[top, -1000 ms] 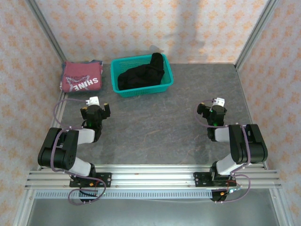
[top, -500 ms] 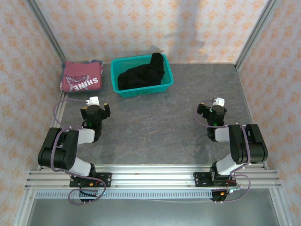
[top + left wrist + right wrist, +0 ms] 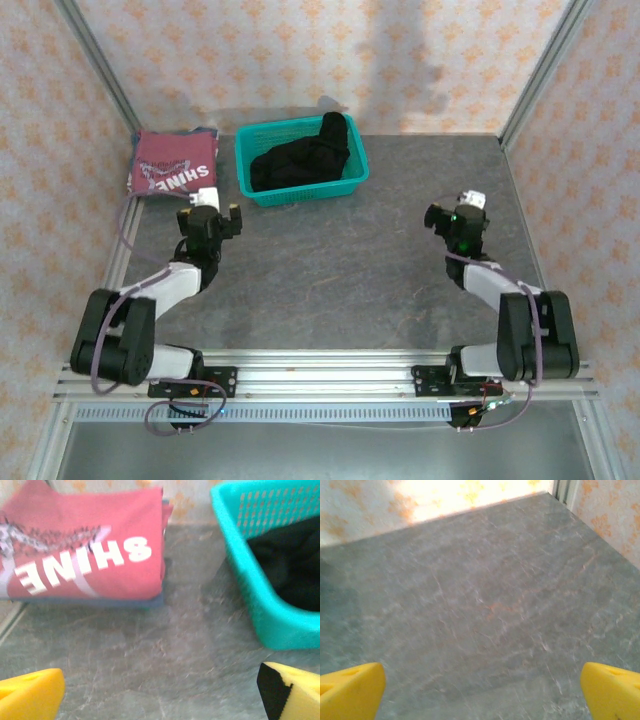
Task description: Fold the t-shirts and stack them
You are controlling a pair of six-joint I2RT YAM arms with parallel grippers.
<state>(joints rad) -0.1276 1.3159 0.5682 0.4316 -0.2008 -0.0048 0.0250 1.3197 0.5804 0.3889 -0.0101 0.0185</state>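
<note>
Top external view gives the layout: the red shirt [image 3: 172, 170] lies folded at the far left corner of the tabletop [image 3: 330, 280]. The black shirt [image 3: 300, 162] sits crumpled in the basket [image 3: 248, 185] just beside it, with one end heaped up at the far right rim. The left gripper [image 3: 212, 207] hangs near the basket's front left corner, and the right gripper [image 3: 457, 208] is well apart, over bare tabletop. The jaws of both are spread wide and hold nothing. I judge that the step in hand is to fetch the black shirt. The left arm is nearer, so it should come over the rim from above and pinch only cloth at the raised heap. It should then lift straight up until the shirt is free, otherwise the light basket may be dragged along. After that, it is better to lay the shirt on the bare middle, where both arms reach, and spread it flat before any fold.
</note>
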